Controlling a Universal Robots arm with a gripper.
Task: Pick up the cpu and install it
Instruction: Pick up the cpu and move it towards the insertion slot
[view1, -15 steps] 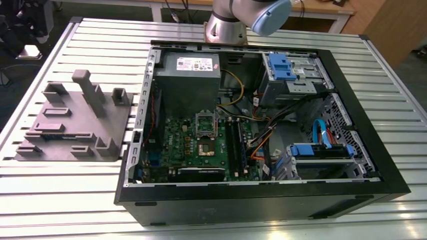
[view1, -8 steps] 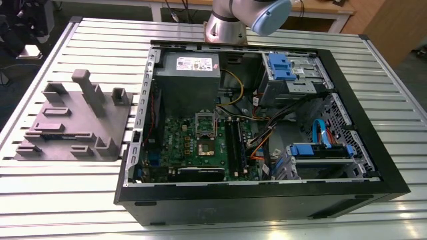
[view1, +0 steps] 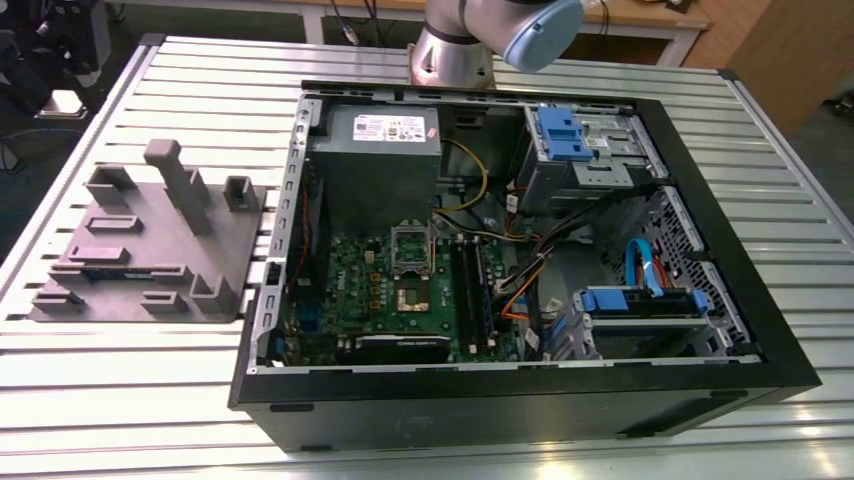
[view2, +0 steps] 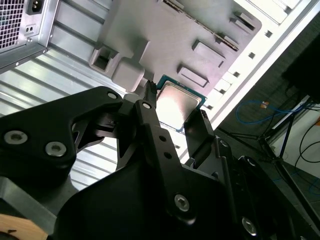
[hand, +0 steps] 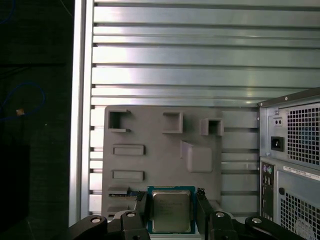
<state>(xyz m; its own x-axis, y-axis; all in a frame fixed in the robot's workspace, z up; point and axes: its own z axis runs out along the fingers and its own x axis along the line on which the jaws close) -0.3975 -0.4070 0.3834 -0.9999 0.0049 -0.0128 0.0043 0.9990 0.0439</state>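
So the pincer (hand: 171, 201) had the cpu (hand: 171, 212) pinched between its two black fingers (hand: 141, 206), one on each side edge, shiny metal top facing the camera in both wrist views. In the second wrist view the chip (view2: 181, 106) sat right at the fingertips of the pincer (view2: 175, 100), with its thin rim poking out past them. It was held up in the air over the grey fixture block (hand: 160, 155), which had a bunch of raised slots and pockets on it and lay flat on the slatted metal tabletop (hand: 200, 60). In the exterior view that block (view1: 147, 250) was on the exterior view's left, just beside the open computer case (view1: 521, 400). The case lay on its side with the green board (view1: 400, 300) showing inside, and the arm (view1: 467, 40) rose up behind it.
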